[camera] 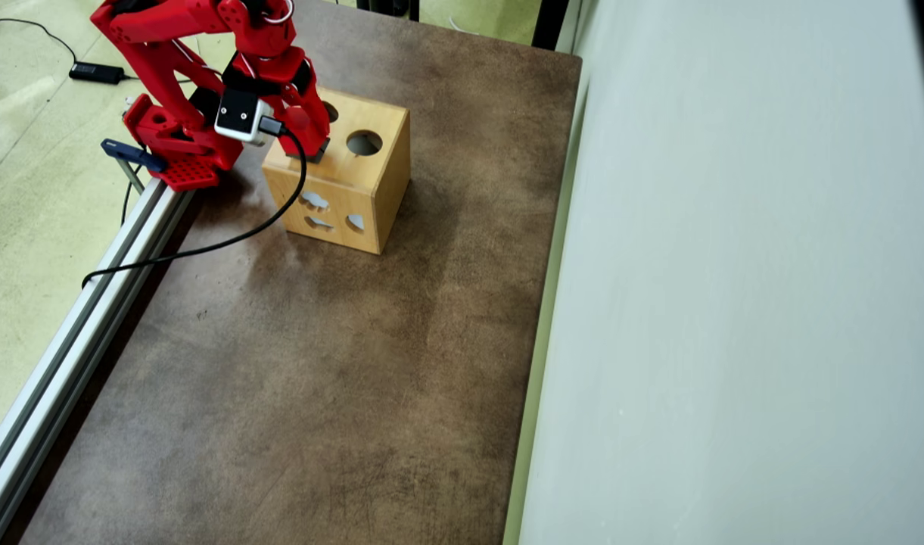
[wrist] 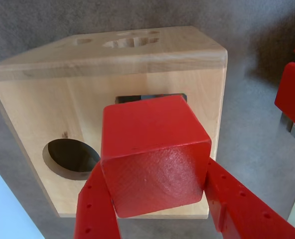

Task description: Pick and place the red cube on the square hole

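In the wrist view my gripper (wrist: pixel 155 172) is shut on the red cube (wrist: pixel 152 154), with one red finger (wrist: pixel 95 209) on its left side and the other on its right. The cube hangs just above the top face of the light wooden box (wrist: pixel 33 109). The square hole (wrist: pixel 150 96) is mostly hidden behind the cube; only its dark far edge shows. The round hole (wrist: pixel 70 157) lies to the cube's left. In the overhead view the gripper (camera: pixel 310 140) is over the box (camera: pixel 348 189), and the cube is hidden by the arm.
The box's side face has shaped cut-outs (camera: pixel 314 202). A metal rail (camera: pixel 76 325) runs along the left edge of the brown table (camera: pixel 318 378). A pale wall (camera: pixel 734 303) borders the right side. A black cable (camera: pixel 204 246) trails from the wrist.
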Robot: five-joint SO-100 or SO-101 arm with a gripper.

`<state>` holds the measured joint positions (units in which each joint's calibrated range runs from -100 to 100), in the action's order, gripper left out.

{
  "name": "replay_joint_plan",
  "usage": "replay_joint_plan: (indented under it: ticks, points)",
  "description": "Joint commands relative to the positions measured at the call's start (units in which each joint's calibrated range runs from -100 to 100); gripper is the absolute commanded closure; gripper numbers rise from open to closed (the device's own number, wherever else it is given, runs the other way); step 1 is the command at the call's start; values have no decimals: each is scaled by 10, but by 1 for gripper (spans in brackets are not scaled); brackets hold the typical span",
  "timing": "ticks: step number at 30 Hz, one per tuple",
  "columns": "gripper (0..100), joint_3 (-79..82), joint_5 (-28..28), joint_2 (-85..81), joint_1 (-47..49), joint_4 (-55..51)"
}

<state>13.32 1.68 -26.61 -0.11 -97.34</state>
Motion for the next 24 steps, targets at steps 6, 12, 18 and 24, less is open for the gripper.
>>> replay_joint_plan:
  ticks: [6,12,18,24]
  points:
    - [93,-2,4,8,3,-4]
    - [93,-3,4,24,3,-4]
    - [93,-3,3,26,3,-4]
    - [93,-3,3,27,4,-4]
